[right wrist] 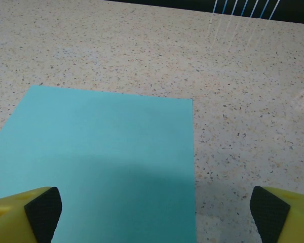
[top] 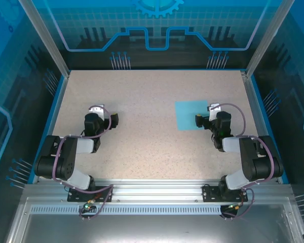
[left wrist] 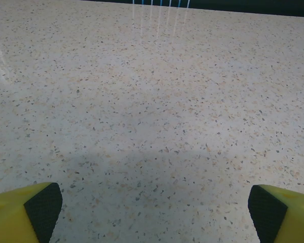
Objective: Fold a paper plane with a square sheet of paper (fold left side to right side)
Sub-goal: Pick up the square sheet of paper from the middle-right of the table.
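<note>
The square sheet of paper [top: 191,115] lies flat and unfolded on the speckled table, right of centre. In the right wrist view the turquoise paper [right wrist: 101,162] spreads across the left and middle, its right edge running down between the fingers. My right gripper [top: 205,117] hovers at the sheet's right edge, open, with nothing between its yellow, black-padded fingertips [right wrist: 43,208]. Far from the paper, on the left half of the table, my left gripper [top: 114,118] is open over bare tabletop; one of its fingertips [left wrist: 43,205] shows at the lower left corner of its wrist view.
The speckled table [top: 147,147] is bounded by a blue rim and transparent blue walls [top: 157,30] at the back and sides. An aluminium rail [top: 152,190] carries both arm bases along the near edge.
</note>
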{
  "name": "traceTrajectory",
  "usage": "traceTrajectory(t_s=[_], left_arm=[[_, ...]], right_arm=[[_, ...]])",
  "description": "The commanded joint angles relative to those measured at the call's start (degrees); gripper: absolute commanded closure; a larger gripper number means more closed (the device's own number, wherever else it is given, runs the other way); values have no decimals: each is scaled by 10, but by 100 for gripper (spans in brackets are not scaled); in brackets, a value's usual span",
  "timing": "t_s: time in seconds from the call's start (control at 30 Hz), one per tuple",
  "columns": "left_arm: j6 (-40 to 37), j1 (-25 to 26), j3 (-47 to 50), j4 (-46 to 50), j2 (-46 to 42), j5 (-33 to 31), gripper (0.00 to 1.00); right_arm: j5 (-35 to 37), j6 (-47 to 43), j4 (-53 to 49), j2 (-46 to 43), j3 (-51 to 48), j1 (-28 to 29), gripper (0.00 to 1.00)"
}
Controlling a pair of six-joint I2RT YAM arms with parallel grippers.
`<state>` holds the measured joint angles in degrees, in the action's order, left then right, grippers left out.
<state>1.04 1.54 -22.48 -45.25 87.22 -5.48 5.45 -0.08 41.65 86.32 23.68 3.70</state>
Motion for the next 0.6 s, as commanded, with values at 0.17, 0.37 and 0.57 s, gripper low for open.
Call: traceTrajectory(t_s=[0.17,0.37,0.57], left_arm=[[-12,-9,-14,2,-4,16,2],[-10,-9,-15,3,-4,16,2],[-6,-9,-55,108,-47,3,1]], right_arm=[[-9,-4,19,-2,8,-1,0],[-10,-5,19,-2,8,0,0],[-44,-1,14,-3,9,-14,0]])
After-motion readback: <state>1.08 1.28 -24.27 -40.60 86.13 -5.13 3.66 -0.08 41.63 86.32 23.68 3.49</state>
